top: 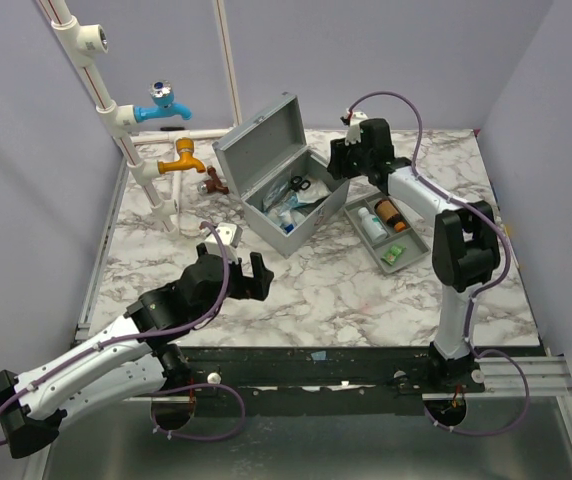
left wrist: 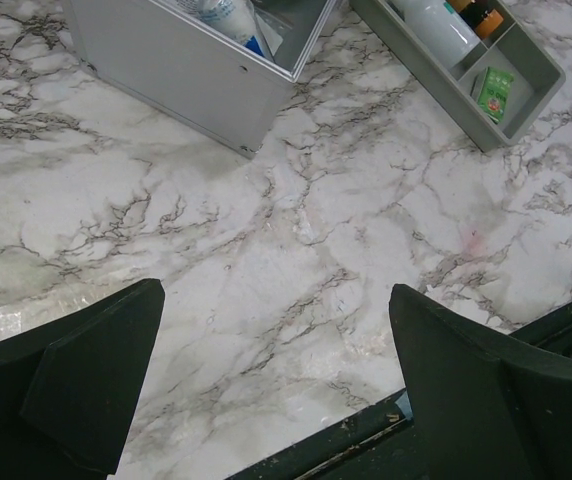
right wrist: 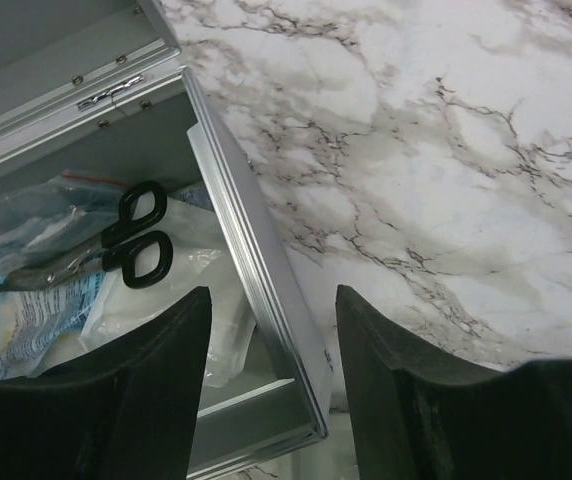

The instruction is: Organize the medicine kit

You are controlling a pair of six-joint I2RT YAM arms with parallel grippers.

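**Kit open at the back of the table, both my grippers empty**

The marble table (top: 316,300) carries everything. The medicine kit (top: 261,150) is the biggest thing on it: a grey metal box standing left of centre toward the far edge, turned at an angle. Its hinged lid is thrown back and stands upright behind the body. The inside is crowded with clear plastic packets, and a white and blue tube pokes up near the front wall.

Behind the kit on the left, a white pipe frame (top: 106,100) rises from the table with a blue tap (top: 161,105) and an orange tap (top: 181,158).

My right gripper (right wrist: 271,295) hangs over the kit's right-hand wall. Its fingers are partly apart, and the silvery rim runs between them in my wrist view. Nothing is clamped, though I cannot tell whether a finger touches the rim. My left gripper (left wrist: 276,290) hovers above bare marble near the front edge, well apart from the kit, with its fingers spread wide and nothing held.

The grey compartmented tray (left wrist: 426,90) is out of the kit and lies on the table just beside its right front corner. It holds a white bottle (left wrist: 436,20), an amber bottle (top: 391,213) and a green packet (left wrist: 493,90).

Black-handled scissors (right wrist: 126,245) rest on the packets inside the kit, close to the wall under my right fingers.
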